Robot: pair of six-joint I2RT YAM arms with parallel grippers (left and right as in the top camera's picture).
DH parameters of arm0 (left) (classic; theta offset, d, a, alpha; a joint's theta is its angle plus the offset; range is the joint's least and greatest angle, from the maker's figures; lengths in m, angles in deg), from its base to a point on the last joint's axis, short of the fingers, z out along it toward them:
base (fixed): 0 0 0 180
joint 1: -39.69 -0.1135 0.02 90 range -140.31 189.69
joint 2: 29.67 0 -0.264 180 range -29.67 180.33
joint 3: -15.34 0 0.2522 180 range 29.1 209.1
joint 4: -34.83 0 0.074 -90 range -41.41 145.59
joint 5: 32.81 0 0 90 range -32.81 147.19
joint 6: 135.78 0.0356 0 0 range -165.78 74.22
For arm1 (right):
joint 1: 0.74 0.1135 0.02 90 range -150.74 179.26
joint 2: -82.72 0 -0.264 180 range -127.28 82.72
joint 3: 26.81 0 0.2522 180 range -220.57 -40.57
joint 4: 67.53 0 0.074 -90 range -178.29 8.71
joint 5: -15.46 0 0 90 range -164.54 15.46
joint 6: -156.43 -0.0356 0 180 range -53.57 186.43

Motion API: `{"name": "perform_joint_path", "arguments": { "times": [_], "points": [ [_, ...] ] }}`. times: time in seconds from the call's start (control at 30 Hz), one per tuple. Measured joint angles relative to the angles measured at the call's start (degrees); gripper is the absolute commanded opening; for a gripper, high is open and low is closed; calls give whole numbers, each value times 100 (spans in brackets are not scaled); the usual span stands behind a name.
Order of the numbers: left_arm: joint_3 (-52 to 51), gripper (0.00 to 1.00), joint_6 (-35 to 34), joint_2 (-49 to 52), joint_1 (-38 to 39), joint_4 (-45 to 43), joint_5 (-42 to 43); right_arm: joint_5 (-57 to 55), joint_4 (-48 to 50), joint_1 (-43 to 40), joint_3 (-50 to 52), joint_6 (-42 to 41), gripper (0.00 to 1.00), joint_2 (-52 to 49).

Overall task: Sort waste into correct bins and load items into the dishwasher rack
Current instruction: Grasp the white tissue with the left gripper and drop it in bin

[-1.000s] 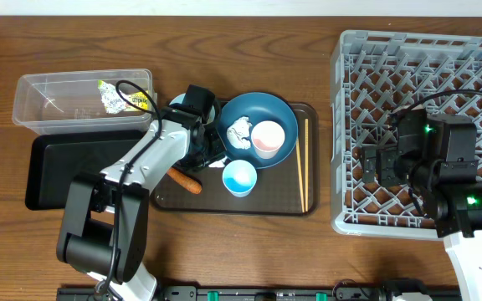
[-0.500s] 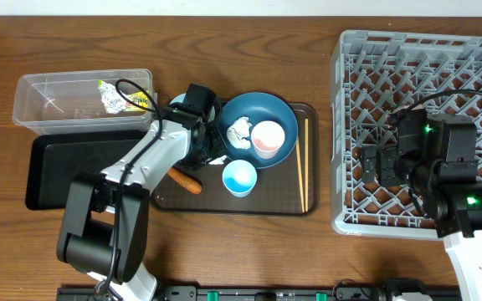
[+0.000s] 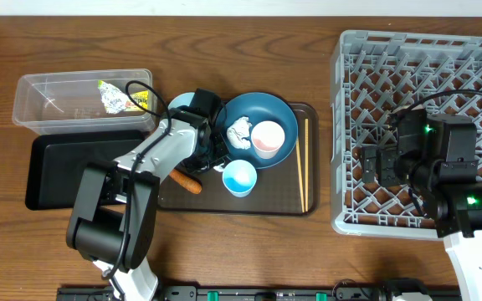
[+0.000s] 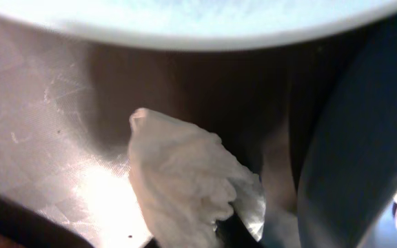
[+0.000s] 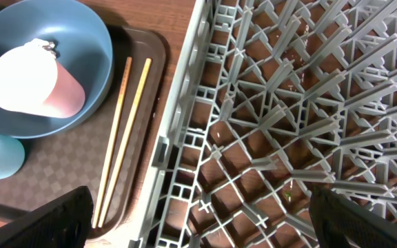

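Observation:
My left gripper [image 3: 214,159] is low over the brown serving tray [image 3: 283,201], between the small white bowl [image 3: 182,104] and the large dark blue bowl [image 3: 281,110]. In the left wrist view it is shut on a piece of crumpled white paper [image 4: 185,179]. More white paper [image 3: 239,131] and the white-pink cup [image 3: 267,138] lie in the blue bowl. The light blue cup [image 3: 239,177], chopsticks [image 3: 305,163] and carrot piece [image 3: 187,181] are on the tray. My right gripper [image 3: 368,167] is open and empty over the grey rack [image 3: 425,50]. No rice shows.
The clear tub [image 3: 57,104] at the far left holds the yellow-green wrapper [image 3: 128,100]. The black tray [image 3: 65,171] lies in front of it. In the right wrist view the rack's left wall [image 5: 178,158] stands beside the chopsticks [image 5: 126,138].
My left gripper has moved down a little. The right arm has not moved.

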Motion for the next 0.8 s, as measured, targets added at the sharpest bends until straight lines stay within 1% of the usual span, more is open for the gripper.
{"name": "perform_joint_path", "arguments": {
  "times": [0.13,0.27,0.43,0.57,0.63,0.7,0.8],
  "points": [
    [0,6,101,-31,0,39,-11,-2,-2,0,0,0,99,0],
    [0,6,293,-267,-24,271,-20,-2,0,0,0,0,99,0],
    [0,6,874,-1134,-321,542,-22,-2,-4,0,0,0,99,-2],
    [4,7,1246,-2009,-960,490,-214,0,-7,0,0,0,99,-4],
    [15,7,1351,-2354,-1381,223,-380,-2,-11,0,-2,0,99,-4],
    [24,7,1397,-2603,-1878,-271,-527,0,-15,0,-2,0,99,-4],
    [37,7,1473,-2721,-2520,-922,-739,-2,-15,0,-2,0,99,-4]
  ]
}}
